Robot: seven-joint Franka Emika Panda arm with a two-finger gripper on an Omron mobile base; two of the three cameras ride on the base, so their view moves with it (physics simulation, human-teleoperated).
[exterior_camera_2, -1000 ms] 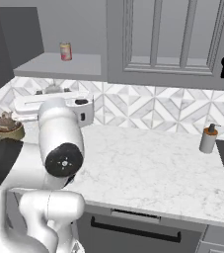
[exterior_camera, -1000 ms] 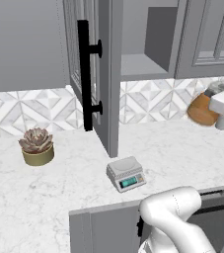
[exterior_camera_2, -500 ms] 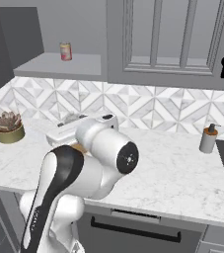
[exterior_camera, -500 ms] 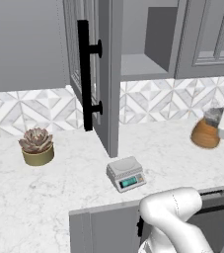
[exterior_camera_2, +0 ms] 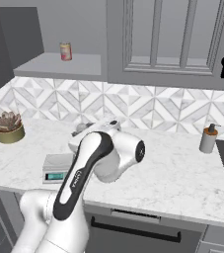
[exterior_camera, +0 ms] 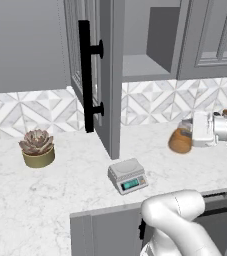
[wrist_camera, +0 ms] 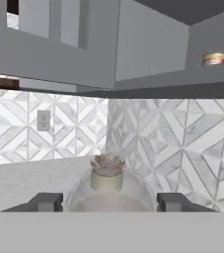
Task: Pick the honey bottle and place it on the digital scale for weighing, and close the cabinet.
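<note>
While the arm reaches out over the right part of the marble counter (exterior_camera: 60, 200), its gripper (exterior_camera: 185, 134) has the honey bottle (exterior_camera: 180, 141) clamped between the two fingers (wrist_camera: 47, 201), carried just above the stone. Hand view: bottle's rounded body sits between both finger tips, filling the gap, pale and blurred.

Digital scale (exterior_camera: 128, 176) stands near the counter's front edge, left of the bottle and well apart from it, platform bare, teal display facing front. In the right base view the scale (exterior_camera_2: 58, 167) shows partly behind the arm.

Cabinet (exterior_camera: 97, 75) door stands open, swung out over the counter, black bar handle (exterior_camera: 86, 82) on its face. Shelf inside the open compartment holds a small can (exterior_camera_2: 65, 51), far back.

Potted succulent (exterior_camera: 37, 148) on the left of the counter, near the tiled wall. Tan bottle with dark top (exterior_camera_2: 208, 139) at the far right, beside the dark sink edge.
</note>
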